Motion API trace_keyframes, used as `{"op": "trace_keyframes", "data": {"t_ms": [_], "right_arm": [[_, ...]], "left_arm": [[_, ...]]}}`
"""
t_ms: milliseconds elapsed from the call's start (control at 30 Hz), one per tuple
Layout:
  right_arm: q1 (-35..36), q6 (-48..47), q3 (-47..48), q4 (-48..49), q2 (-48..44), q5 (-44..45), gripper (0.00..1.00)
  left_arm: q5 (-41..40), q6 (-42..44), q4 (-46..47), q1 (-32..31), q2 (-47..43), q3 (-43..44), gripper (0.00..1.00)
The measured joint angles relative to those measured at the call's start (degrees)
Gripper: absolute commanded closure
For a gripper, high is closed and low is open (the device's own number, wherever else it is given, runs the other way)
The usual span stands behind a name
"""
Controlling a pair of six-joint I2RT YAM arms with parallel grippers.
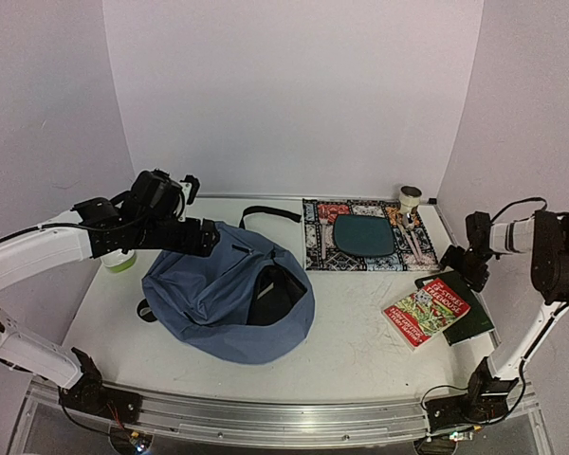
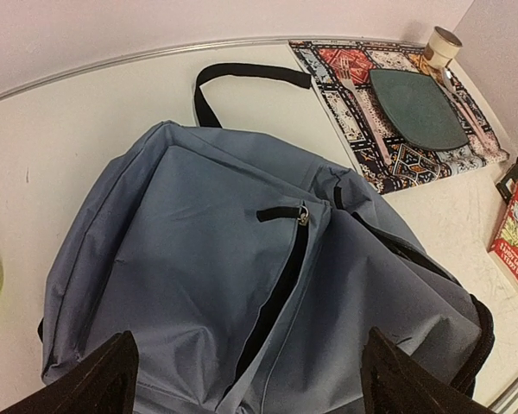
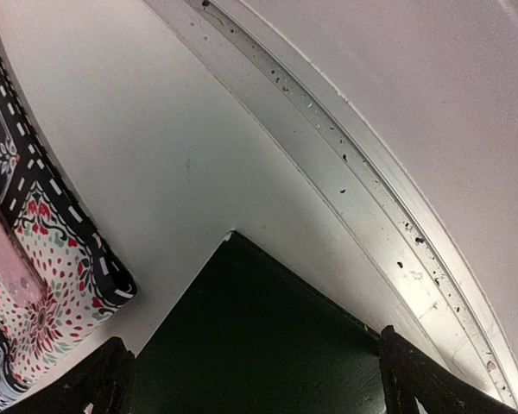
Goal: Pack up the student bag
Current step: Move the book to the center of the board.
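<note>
We see the student bag [image 1: 229, 289] slumped on the tabletop [image 1: 360, 332], left of centre in the top view. Its long axis runs from upper left to lower right of the frame, and the dark mouth of its main compartment gapes at the lower-right end. The patterned mat [image 1: 321, 237] lies just beside it toward the upper right, carrying a dark teal plate [image 1: 364, 234]. Near the right edge, a red book [image 1: 427, 311] rests partly on a dark green book [image 1: 476, 322].

The left claw [image 1: 207, 237] hangs at the bag's upper-left end, just over the fabric. In its wrist view both fingers stand wide apart at the bottom corners with nothing between them, and the bag fills the frame below and ahead. The right claw [image 1: 452, 261] is well apart from the bag, over the far corner of the dark green book, likewise spread wide and empty.

We judge the left arm the nearer for steadying the bag. The right suits the books, which would have to travel leftward to the mouth. The front-pocket zip [image 2: 303, 216] lies partly undone, just ahead of the left claw.
</note>
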Motion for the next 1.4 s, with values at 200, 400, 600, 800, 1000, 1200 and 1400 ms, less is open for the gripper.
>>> {"op": "trace_keyframes", "data": {"t_ms": [200,400,600,800,1000,1200,1400], "right_arm": [[0.29,4.43,-8.56,4.96,-7.38,-3.37,0.02],[3.80,9.67,-12.06,5.86,-10.83,-5.36,0.02],[14.22,16.06,-12.35,6.18,-11.12,-5.03,0.02],[18.83,19.31,-12.27,5.29,-11.62,-6.69,0.02],[18.89,20.48,-14.43,-1.73,-16.70,-7.93,0.02],[18.89,21.93,-20.56,-7.60,-27.39,-8.13,0.02],[18.89,23.93,-25.71,-10.36,-34.42,-8.66,0.09]], "left_arm": [[1.22,0.12,0.09,0.02,0.35,0.00,0.09],[3.08,0.35,0.17,0.01,1.12,0.15,0.09],[4.27,0.29,0.22,0.00,1.28,0.15,0.09],[4.57,-0.02,0.22,-0.01,0.27,0.13,0.09],[5.18,-0.67,0.42,0.02,-0.35,0.13,0.09],[6.40,-0.73,0.61,-0.01,-0.35,0.13,0.09],[7.44,-0.73,0.66,0.02,-0.33,0.13,0.09]]}}
